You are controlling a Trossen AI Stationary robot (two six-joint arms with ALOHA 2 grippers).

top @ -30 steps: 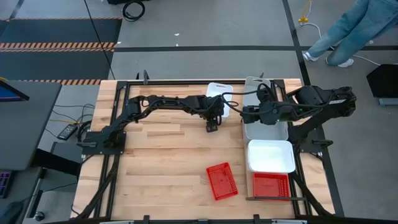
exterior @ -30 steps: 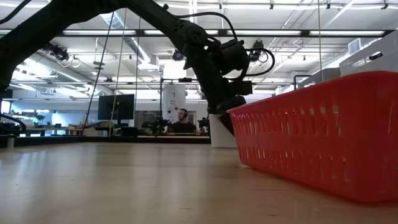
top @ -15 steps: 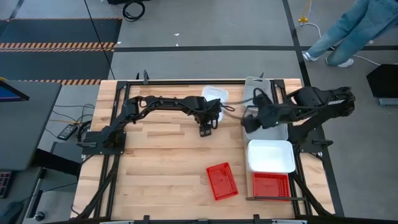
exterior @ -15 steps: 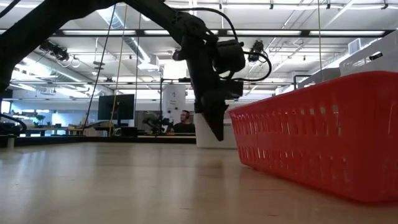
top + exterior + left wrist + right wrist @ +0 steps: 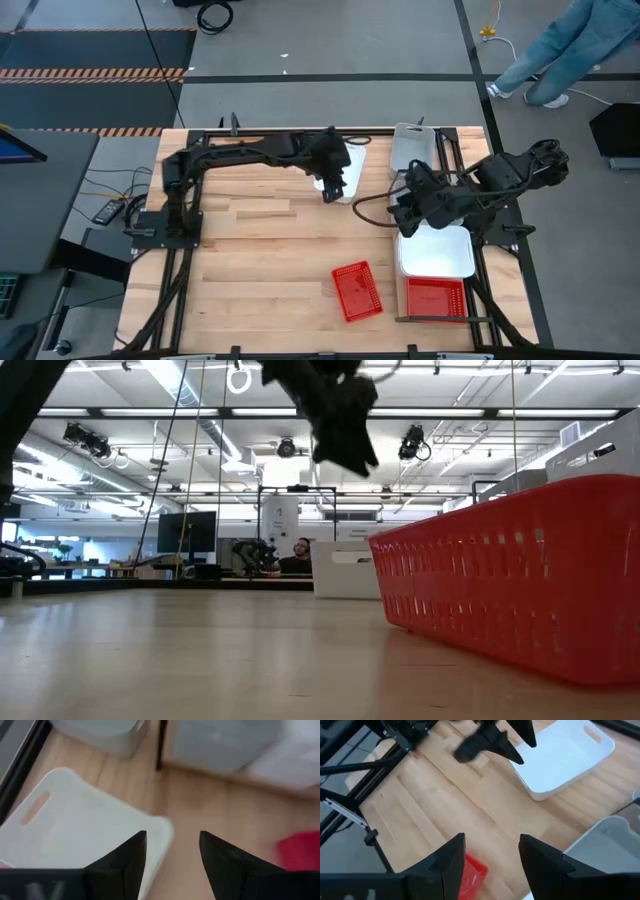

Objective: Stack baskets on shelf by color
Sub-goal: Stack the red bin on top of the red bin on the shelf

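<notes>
Above the table's far edge, left gripper (image 5: 331, 187) hovers empty, fingers parted, over a white basket (image 5: 345, 170) awaiting pickup; right gripper (image 5: 403, 212), likewise parted, waits beside the shelf (image 5: 468, 215) stacks

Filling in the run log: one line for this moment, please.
left pincer: open, empty, above white basket | right pincer: open, empty | red basket: on table

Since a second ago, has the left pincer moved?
Yes. In the high view the left pincer has pulled back toward the table's far edge and now hangs over the white basket; in the low view it has risen well clear of the tabletop.
</notes>
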